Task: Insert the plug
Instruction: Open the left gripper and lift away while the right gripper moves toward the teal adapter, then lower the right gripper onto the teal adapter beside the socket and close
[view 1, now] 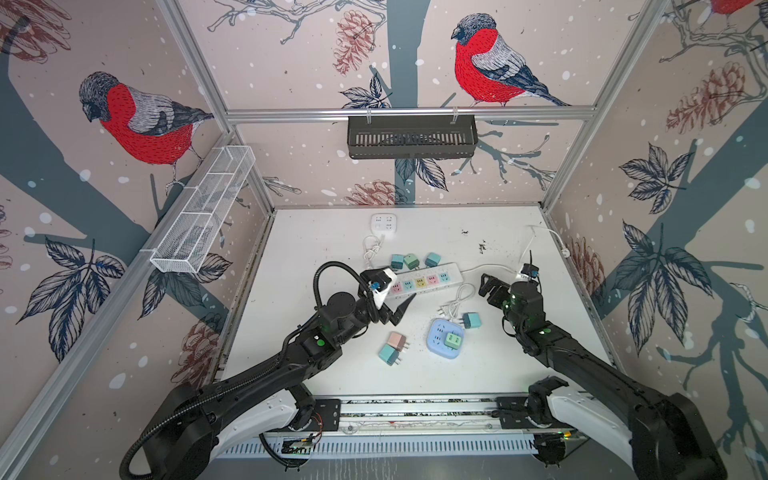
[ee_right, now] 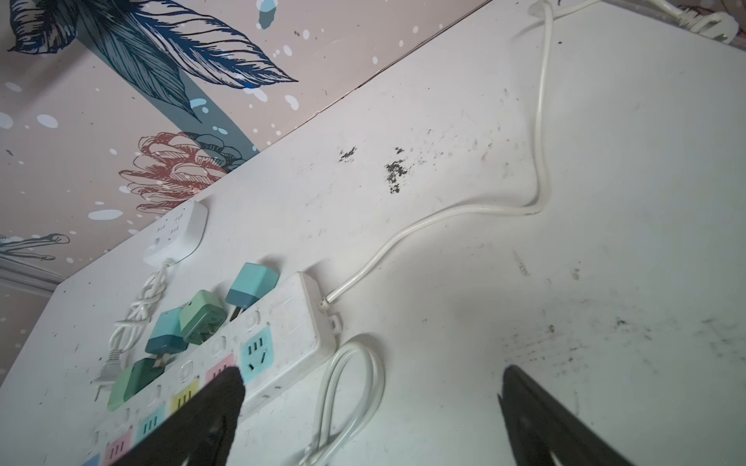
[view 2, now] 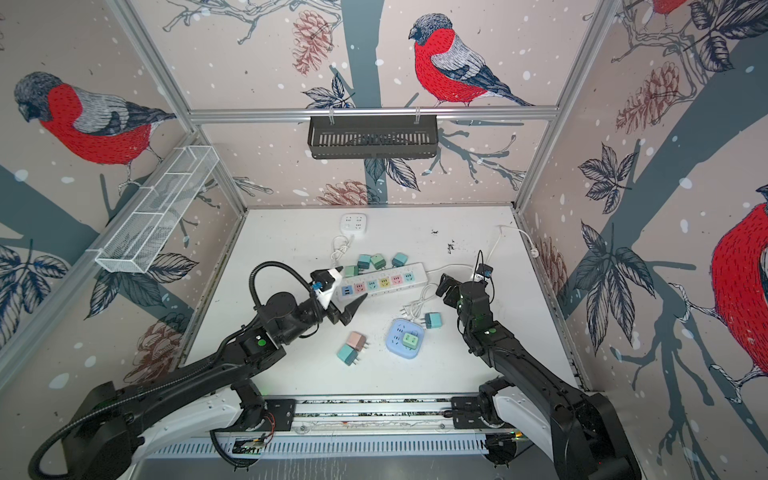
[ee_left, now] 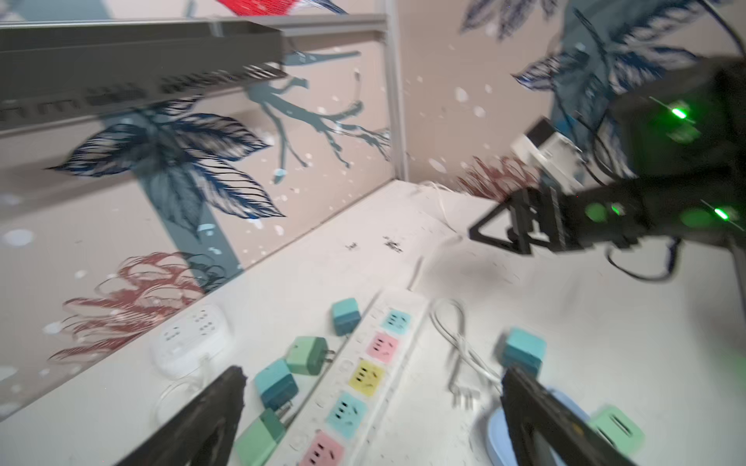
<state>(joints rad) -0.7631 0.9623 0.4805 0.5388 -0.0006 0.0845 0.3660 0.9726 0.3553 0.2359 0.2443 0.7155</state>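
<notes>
Okay, between plugs now. The left gripper hangs released over the power strip; the right gripper is released too, and both are empty. A green plug already sits in the blue hub. Next, I'd guess, is the loose pink plug near the front; its prongs need aligning. The table is open at back-left, but a cord clutters the middle.
</notes>
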